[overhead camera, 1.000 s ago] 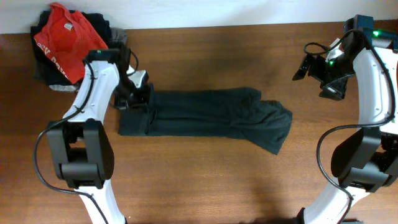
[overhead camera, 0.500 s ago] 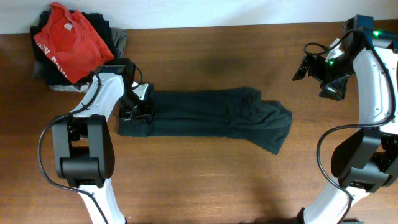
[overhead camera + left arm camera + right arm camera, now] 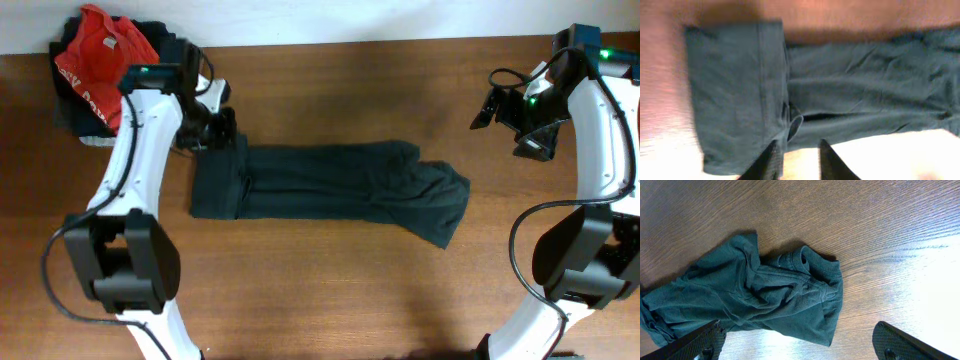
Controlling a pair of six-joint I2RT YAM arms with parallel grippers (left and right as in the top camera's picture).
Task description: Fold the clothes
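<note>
A brown wood-grain table (image 3: 350, 300) is spanned by a long, soft, wrinkled charcoal-navy garment (image 3: 330, 190), which is bunched at its right end. A crumpled red T-shirt (image 3: 95, 60) is heaped beyond the garment's left end. Above that end the left gripper (image 3: 798, 150) is seen slightly parted and empty. Well off the garment's right end, the right gripper (image 3: 797, 330) is spread wide.
</note>
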